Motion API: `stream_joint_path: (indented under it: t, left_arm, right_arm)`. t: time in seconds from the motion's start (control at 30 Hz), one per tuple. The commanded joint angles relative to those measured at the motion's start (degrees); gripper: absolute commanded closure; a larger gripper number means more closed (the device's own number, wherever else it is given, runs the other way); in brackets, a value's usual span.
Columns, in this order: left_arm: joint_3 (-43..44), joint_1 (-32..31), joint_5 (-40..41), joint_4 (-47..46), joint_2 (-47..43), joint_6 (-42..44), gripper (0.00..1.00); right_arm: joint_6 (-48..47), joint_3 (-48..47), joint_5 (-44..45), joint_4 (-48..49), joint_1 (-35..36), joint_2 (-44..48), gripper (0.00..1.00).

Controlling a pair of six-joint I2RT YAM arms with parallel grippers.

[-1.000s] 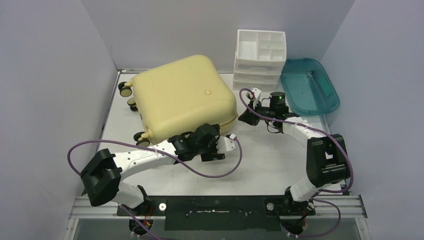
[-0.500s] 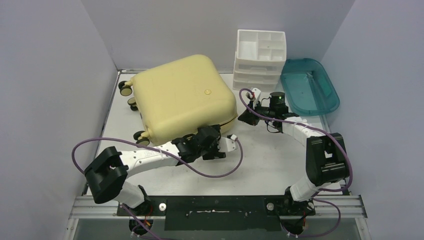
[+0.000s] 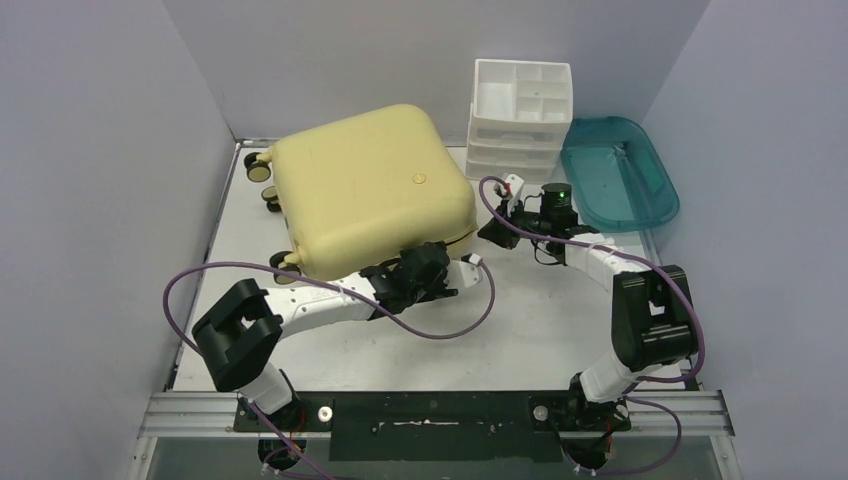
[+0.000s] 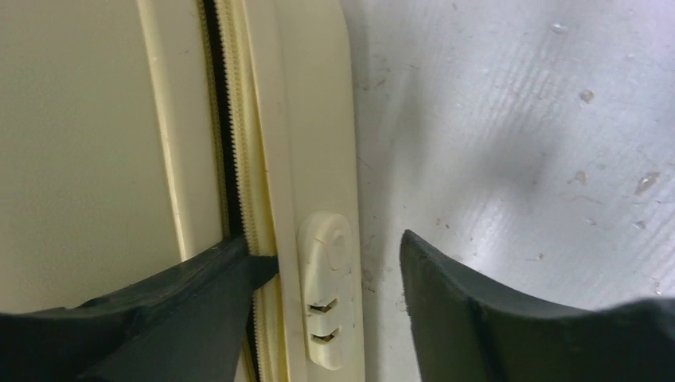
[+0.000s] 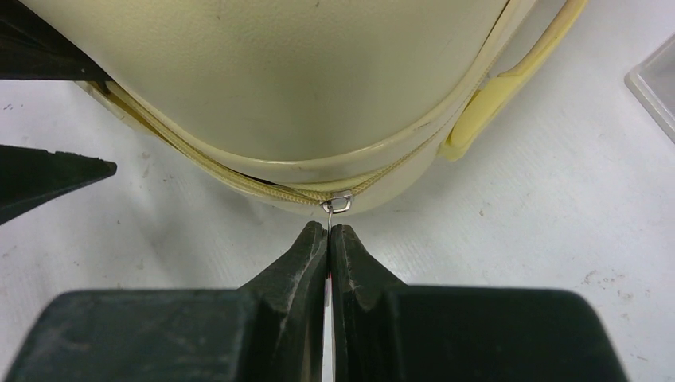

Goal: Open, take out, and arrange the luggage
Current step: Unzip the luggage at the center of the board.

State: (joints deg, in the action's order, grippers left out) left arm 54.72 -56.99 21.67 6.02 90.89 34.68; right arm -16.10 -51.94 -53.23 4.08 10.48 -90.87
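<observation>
The luggage (image 3: 365, 190), a pale-yellow hard-shell suitcase, lies flat at the back left, its wheels (image 3: 258, 168) to the left. My left gripper (image 3: 425, 268) is open at its near edge. In the left wrist view (image 4: 338, 255) one fingertip (image 4: 239, 267) rests in the unzipped seam (image 4: 215, 119). A small pale stud (image 4: 326, 290) on the lower shell lies between the fingers. My right gripper (image 3: 495, 232) is shut on the zipper pull (image 5: 329, 227) at the suitcase's right corner (image 5: 318, 95), beside the side handle (image 5: 509, 79).
A white drawer organizer (image 3: 520, 110) stands at the back, right of the suitcase. A teal plastic tray (image 3: 620, 175) lies at the back right. Grey walls close in the table on three sides. Purple cables loop from both arms.
My left gripper has moved forward to the suitcase's near edge, a finger now in the seam. The suitcase has shifted slightly back and turned. The right gripper has not moved.
</observation>
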Motion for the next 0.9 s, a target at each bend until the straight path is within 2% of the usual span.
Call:
stream_joint_path:
  t: [0.0, 0.1, 0.23, 0.27, 0.53, 0.87]
  left_arm:
    - [5.38, 5.51, -1.31, 0.89, 3.68, -2.14, 0.45]
    - [5.66, 6.33, -2.24, 1.21, 4.67, -1.68, 0.62]
    - [5.14, 8.07, -4.76, 3.54, 4.69, -1.64, 0.96]
    - [4.76, 8.50, -5.76, 4.23, 4.30, -1.40, 1.00]
    - [-0.20, 10.60, -15.03, 10.44, -3.90, 1.30, 1.00]
    - [-7.32, 11.55, -23.32, 18.99, -12.20, 5.20, 1.00]
  right_arm:
    - [-0.33, 0.88, -3.94, -5.04, -0.19, -0.23, 1.00]
    - [-0.34, 0.97, -3.90, -5.04, -0.11, -0.22, 1.00]
    - [-0.08, 1.05, -2.88, -4.92, 0.07, -0.19, 1.00]
    - [0.36, 1.12, -1.41, -4.59, 0.13, -0.16, 1.00]
    - [3.95, 1.06, 8.83, -1.32, -1.23, 1.63, 1.00]
    - [2.21, -8.04, 16.56, -5.59, -4.42, -2.35, 1.00]
